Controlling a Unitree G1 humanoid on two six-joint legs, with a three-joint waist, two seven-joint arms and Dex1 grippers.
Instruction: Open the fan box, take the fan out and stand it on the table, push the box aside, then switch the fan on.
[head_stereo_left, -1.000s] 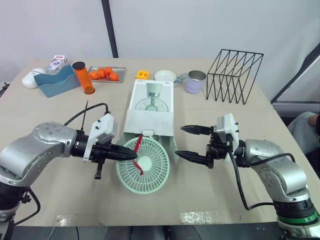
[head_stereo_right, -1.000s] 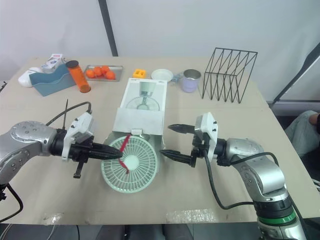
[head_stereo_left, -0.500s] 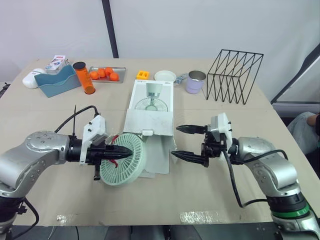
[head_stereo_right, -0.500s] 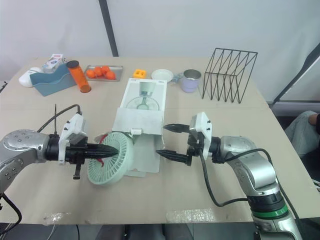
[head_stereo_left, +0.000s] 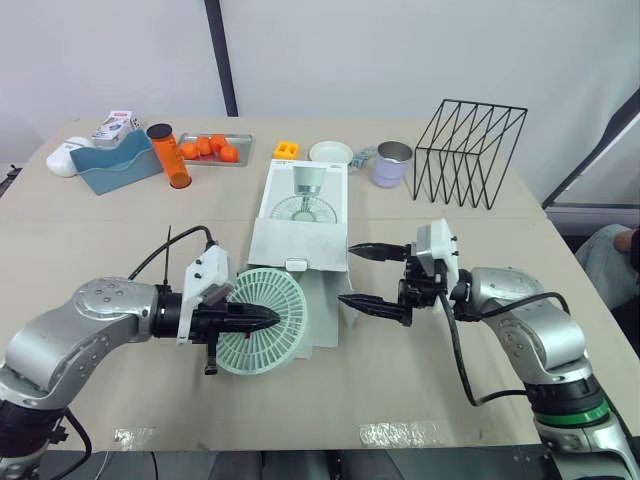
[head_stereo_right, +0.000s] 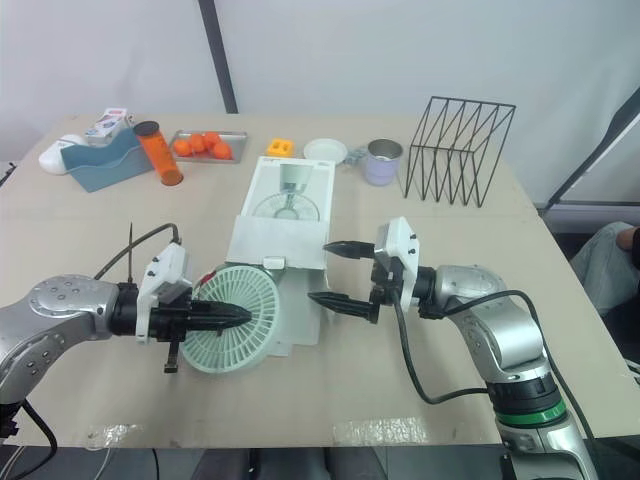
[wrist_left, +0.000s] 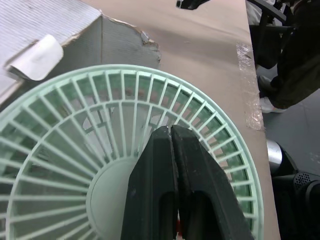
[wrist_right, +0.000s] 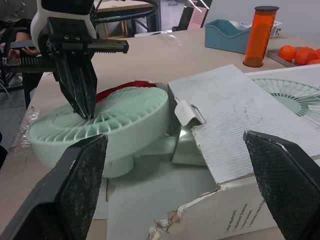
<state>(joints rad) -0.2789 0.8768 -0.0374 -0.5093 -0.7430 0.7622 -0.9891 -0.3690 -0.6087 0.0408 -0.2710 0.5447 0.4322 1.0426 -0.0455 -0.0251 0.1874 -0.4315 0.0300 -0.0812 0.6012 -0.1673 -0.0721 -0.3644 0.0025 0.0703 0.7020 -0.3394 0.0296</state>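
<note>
left pincer (head_stereo_left: 272, 318): closed on fan (head_stereo_left: 268, 352) grille | fan: tilted, at box (head_stereo_left: 300, 215) 6 o'clock end, over its flap | right pincer (head_stereo_left: 347, 273): wide open, empty, at box's 3 o'clock edge | bench (head_stereo_left: 420, 380): open room at fan's 6 o'clock

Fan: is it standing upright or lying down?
Lying down, tilted: the fan rests grille-up at the box's open end, with the shut left gripper on its grille.
</note>
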